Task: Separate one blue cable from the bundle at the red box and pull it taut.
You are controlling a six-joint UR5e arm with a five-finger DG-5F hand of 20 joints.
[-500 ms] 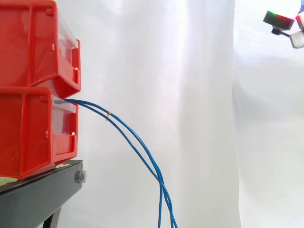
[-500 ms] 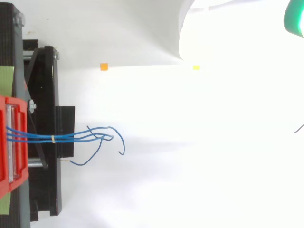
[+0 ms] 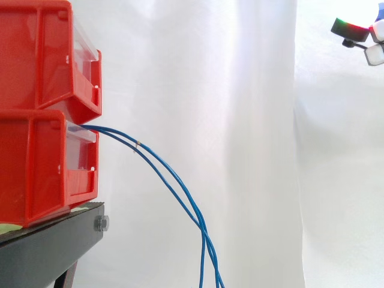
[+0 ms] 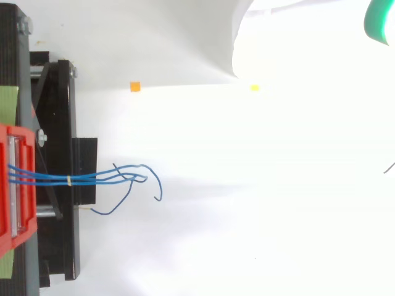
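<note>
Side view: two red bins stacked at the left of the frame, the upper bin (image 3: 42, 54) sitting on the lower bin (image 3: 42, 168), both on a black stand (image 3: 54, 252) at lower left. A bolt (image 3: 101, 224) shows on the stand's front end.

The blue cables (image 3: 174, 183) come out of the mouth of the lower bin, at its top front lip. They run close together to the right, arc downward through the middle of the frame and leave at the bottom edge, crossing one another just above it. They hang slack. A small pale band (image 3: 137, 144) wraps them near the bin (it also shows from above (image 4: 68, 180), over the stand).

Top view: the cables (image 4: 37, 174) leave the red bin at the left edge, pass side by side across the stand, then fan out into loose curls left of centre. One strand loops down to lower left, ending just beside the stand.

The hand (image 3: 353, 27) sits in the far upper right corner of the side view, cut by the frame edge, glowing green, red and white; from above a green glow (image 4: 381, 21) marks it in the upper right corner. Cannot tell whether it is spread or closed. It is well apart from the cables.

White curtain (image 3: 210, 90) behind. An orange marker (image 4: 134, 86) and a yellow marker (image 4: 254, 88) lie in the upper part of the top view.
</note>
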